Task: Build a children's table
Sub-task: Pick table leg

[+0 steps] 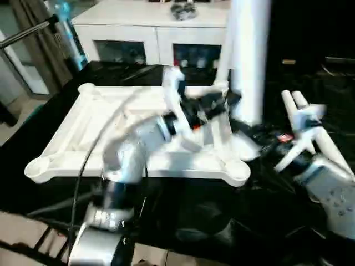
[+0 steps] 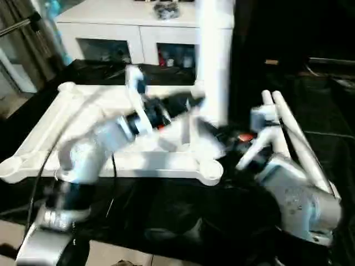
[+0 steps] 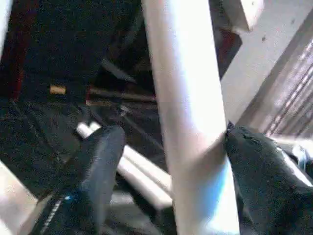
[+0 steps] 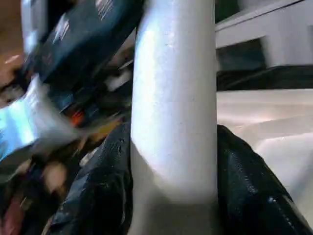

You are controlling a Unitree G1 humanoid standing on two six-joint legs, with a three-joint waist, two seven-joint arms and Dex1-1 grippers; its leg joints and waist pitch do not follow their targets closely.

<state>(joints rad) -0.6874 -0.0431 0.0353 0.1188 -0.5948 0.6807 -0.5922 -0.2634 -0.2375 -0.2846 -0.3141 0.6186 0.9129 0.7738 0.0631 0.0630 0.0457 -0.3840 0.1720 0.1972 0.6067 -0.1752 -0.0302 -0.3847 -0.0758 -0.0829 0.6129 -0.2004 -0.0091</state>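
The white tabletop lies upside down on the black table, ribbed side up. A white leg stands upright at its far right corner socket. My left gripper reaches across the tabletop to the lower part of another white leg, held up in the air. In the left wrist view it is open around the leg, with one finger clear of it and the other touching. My right gripper comes in from the right near the leg's base. In the right wrist view both its fingers press the leg.
Two more white legs lie on the black table to the right of the tabletop, by my right forearm. A white cabinet with glass-fronted compartments stands behind the table. Dark cables lie at the far right.
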